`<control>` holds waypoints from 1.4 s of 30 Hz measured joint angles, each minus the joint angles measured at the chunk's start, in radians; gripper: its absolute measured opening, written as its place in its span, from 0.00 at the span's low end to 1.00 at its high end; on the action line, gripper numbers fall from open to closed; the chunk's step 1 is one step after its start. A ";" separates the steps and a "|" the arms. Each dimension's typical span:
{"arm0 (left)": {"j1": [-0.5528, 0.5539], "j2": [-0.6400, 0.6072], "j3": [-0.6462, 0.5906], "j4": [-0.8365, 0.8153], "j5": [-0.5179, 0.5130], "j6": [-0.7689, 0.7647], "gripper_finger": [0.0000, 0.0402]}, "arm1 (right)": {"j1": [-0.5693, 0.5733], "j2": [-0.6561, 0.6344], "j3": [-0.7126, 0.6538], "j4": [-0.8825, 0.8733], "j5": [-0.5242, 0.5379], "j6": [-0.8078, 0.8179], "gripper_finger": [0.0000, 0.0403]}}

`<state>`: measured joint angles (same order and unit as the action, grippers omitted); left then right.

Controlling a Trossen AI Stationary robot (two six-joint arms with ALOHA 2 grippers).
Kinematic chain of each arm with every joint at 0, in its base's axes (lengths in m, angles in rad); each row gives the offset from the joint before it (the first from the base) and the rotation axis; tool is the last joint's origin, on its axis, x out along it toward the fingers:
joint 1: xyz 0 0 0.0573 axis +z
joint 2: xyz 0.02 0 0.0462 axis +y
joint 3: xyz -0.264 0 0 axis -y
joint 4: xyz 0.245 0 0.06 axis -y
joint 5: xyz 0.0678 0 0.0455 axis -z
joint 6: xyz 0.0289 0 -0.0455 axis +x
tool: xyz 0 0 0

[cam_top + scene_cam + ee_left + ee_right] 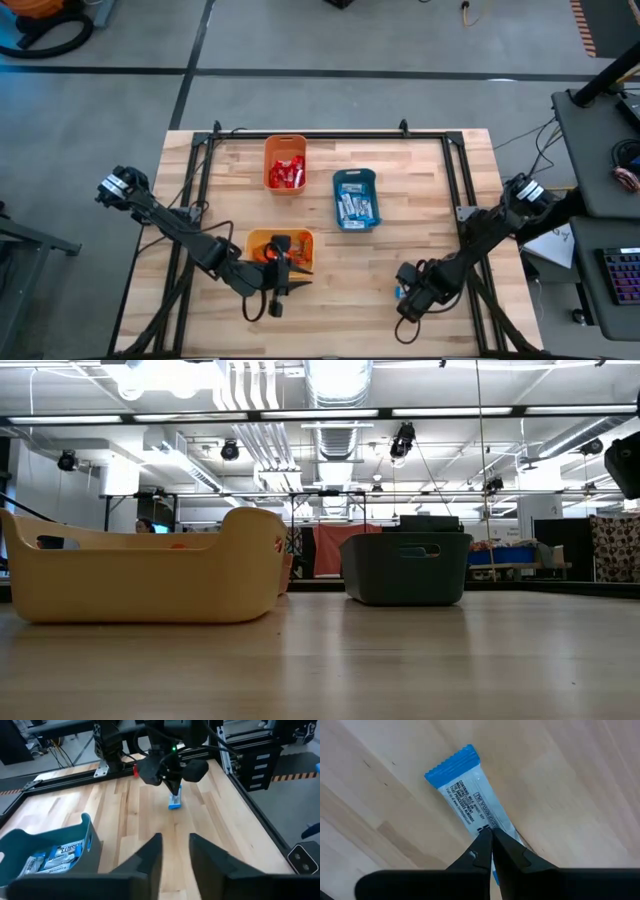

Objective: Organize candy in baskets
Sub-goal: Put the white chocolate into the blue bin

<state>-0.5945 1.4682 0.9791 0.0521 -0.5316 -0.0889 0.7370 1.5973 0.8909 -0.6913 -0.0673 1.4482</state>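
A light blue and white candy (465,795) lies on the wood near the table's front right, with my right gripper (491,840) shut on it; the high view shows that gripper (405,293) pointing down. My left gripper (175,852) hovers open and holds nothing at the near edge of the yellow basket (250,238), which holds orange candy (263,255). The orange basket (268,160) holds red candy (287,175). The teal basket (337,200) holds blue candy (357,205). My right gripper pinches the candy's wrapper (487,822) between its two fingertips, past the middle toward one end, coming from above and pointing down. The free blue end (452,762) reaches out over the wood. The candy is not lifted off the table.
A black frame (330,135) runs along the table's far edge and down both sides. In the low view the yellow basket (140,575) and the teal basket (405,568) stand with bare wood in front of them. Bare wood lies between the two grippers.
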 joint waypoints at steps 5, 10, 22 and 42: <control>0.003 0.019 0.000 0.015 -0.001 -0.001 0.02 | -0.031 0.045 0.020 0.050 0.044 -0.055 0.02; 0.006 0.047 0.000 0.035 -0.009 -0.007 0.02 | -0.082 0.046 0.031 0.173 0.176 -0.125 0.02; 0.032 0.180 0.046 0.101 -0.008 0.030 0.00 | -0.144 -0.034 0.078 0.195 0.267 -0.418 0.02; 0.141 0.578 0.348 0.127 0.115 0.264 0.00 | 0.094 -0.139 -0.045 0.212 0.464 -0.678 0.02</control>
<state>-0.4534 2.0460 1.3268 0.1795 -0.4164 0.1749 0.8308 1.4580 0.8457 -0.4797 0.3970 0.7701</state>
